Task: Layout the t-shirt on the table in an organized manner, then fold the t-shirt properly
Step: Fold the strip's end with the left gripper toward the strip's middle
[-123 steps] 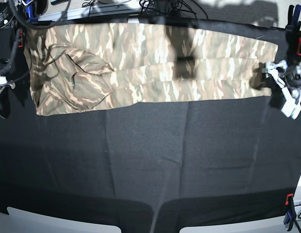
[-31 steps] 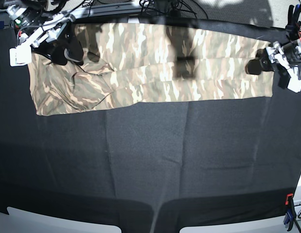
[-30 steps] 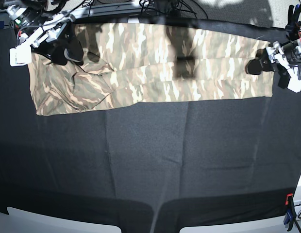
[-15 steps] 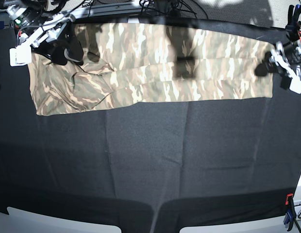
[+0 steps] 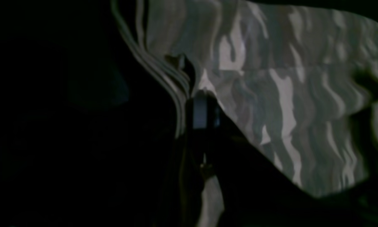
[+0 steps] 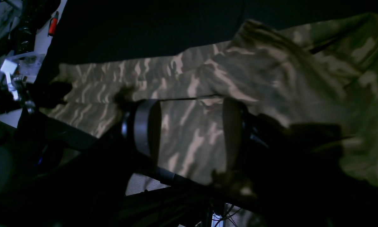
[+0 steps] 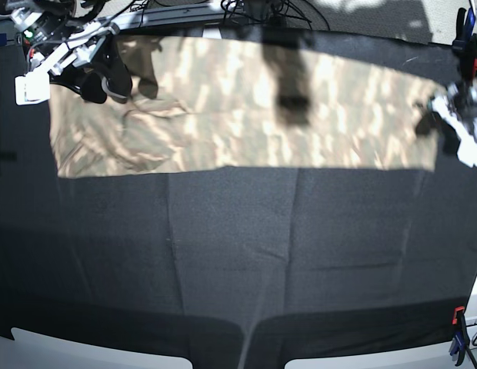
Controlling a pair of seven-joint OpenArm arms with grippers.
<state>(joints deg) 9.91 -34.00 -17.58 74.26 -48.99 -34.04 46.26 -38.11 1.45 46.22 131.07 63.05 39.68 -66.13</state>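
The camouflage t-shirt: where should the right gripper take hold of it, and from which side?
Judging by its pose, grip the camouflage t-shirt at its far corner on the collar end, coming down from above. The cloth lies flat in a long band on the black table, so only edges offer a pinch. The right gripper already hovers open there, while the left gripper pinches the opposite edge.
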